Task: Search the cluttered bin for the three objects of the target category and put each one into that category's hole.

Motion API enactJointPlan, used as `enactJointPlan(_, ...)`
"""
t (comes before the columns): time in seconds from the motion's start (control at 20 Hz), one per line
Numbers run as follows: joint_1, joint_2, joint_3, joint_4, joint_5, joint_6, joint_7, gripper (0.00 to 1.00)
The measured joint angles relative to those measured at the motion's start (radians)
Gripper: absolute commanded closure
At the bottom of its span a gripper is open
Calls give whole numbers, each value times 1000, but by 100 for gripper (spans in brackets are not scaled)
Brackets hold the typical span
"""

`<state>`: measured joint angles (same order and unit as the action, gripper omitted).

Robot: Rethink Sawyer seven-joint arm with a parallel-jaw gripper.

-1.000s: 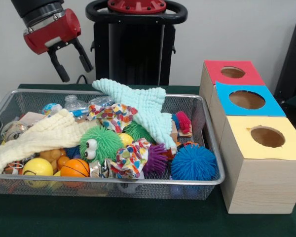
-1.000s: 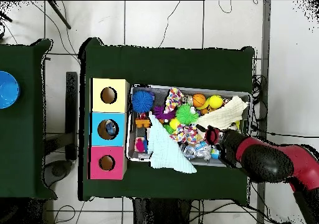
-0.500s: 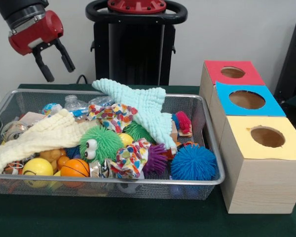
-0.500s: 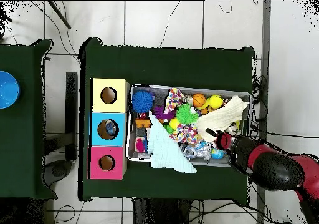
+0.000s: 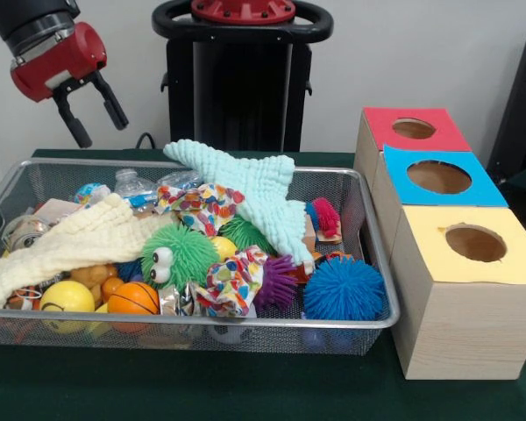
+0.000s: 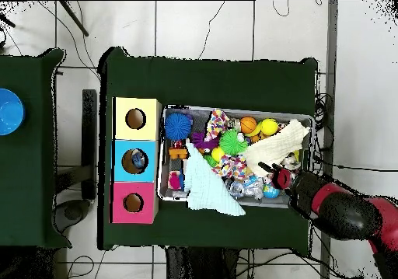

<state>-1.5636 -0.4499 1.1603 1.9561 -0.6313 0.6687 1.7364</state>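
The gripper (image 5: 91, 117) is held open and empty above a corner of the wire bin (image 5: 272, 331), which is crowded with toys and cloths. One object is seen inside the blue box (image 6: 136, 161); most sorting is judged undone.

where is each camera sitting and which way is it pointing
Front view: across the table, raised and tilted down, facing the bin, three boxes and the gripper raised open above the bin's corner.
Overhead view: above, looking straight down on table, bin, boxes; the red arm enters from the right.
Both show the bin, boxes, gripper.
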Motion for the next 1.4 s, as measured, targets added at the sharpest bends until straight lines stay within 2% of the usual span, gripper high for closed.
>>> enactJointPlan(1.4,1,62,0,0,-34,0,-14,0)
